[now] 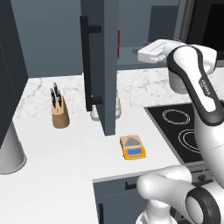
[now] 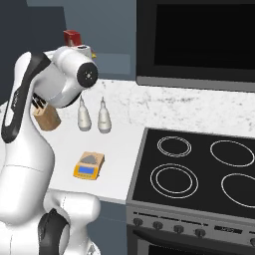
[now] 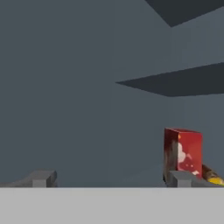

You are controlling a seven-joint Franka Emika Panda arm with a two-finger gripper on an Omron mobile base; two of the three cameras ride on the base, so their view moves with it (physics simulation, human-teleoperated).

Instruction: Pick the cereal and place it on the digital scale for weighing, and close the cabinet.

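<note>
Your gripper [image 3: 109, 179] gapes wide and empty before the boxy red cereal [image 3: 183, 149] inside the flat slate-grey cabinet [image 1: 105, 65].

My arm [image 1: 194, 83] is glossy white, built of rounded, tubular segments that swell into bulbous housings at the joints. Dark grey bands curve along the links, and one band on the upper link carries small pale lettering too fine to read. A round dark cap [image 2: 88, 72] with tiny pale dots closes one joint housing. My elbow joint shows a thick dark ring [image 1: 203, 209]. My fingertips [image 3: 42, 178] are small square grey blocks.
</note>
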